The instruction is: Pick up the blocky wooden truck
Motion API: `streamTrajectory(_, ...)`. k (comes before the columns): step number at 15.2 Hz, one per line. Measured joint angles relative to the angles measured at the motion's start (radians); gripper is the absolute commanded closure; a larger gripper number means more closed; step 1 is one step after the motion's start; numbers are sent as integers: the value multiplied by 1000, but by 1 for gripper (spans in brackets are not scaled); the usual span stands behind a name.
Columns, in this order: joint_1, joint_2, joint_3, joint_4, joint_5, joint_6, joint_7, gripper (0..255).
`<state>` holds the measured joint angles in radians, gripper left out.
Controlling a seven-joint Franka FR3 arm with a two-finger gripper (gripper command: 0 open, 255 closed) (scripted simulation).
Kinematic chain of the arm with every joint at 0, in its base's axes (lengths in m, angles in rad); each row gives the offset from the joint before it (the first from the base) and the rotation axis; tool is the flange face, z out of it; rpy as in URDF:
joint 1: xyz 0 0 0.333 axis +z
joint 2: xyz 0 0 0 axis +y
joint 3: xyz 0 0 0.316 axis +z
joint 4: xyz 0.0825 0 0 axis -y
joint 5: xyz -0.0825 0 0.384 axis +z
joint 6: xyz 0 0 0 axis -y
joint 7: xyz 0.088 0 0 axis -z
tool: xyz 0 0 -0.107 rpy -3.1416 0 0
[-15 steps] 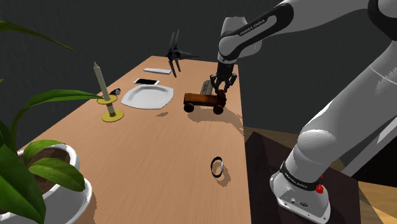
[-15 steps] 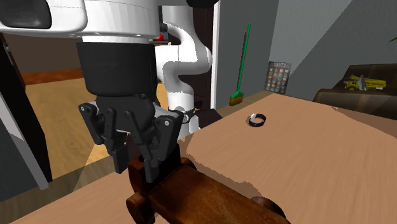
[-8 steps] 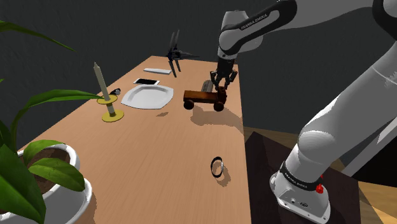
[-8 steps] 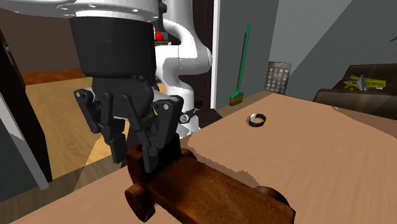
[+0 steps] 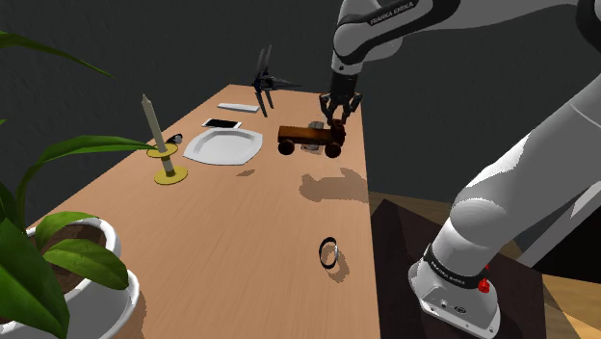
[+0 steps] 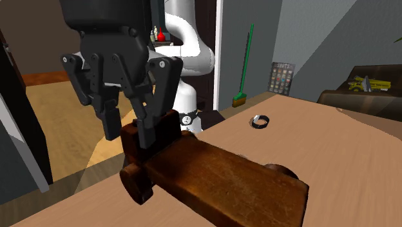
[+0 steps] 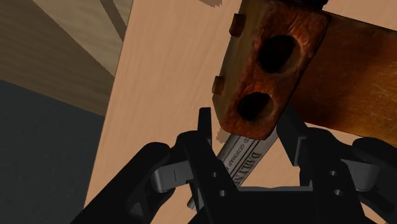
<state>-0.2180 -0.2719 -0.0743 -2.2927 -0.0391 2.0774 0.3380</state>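
My gripper (image 7: 247, 127) clasps the wooden truck (image 7: 280, 51) by its cab end. It hangs clear above the table (image 5: 222, 221), near the white plate (image 5: 223, 146). I judge it rigid, heavy and lopsided: the long bed could sag from this end-hold.

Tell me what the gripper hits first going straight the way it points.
The gripper is shut on the truck; straight below lies the table, possibly a labelled flat thing first; depth unclear.

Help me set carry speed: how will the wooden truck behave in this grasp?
Probably stiff: the truck looks like solid wood. The gripper clasps only one end, so the long bed may pivot or sag. Set down, its wheels could let it roll.
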Motion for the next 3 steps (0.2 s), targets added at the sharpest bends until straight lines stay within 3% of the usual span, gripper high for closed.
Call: streamTrajectory(3, 1, -10, 1, 25, 0, -35, 1, 255)
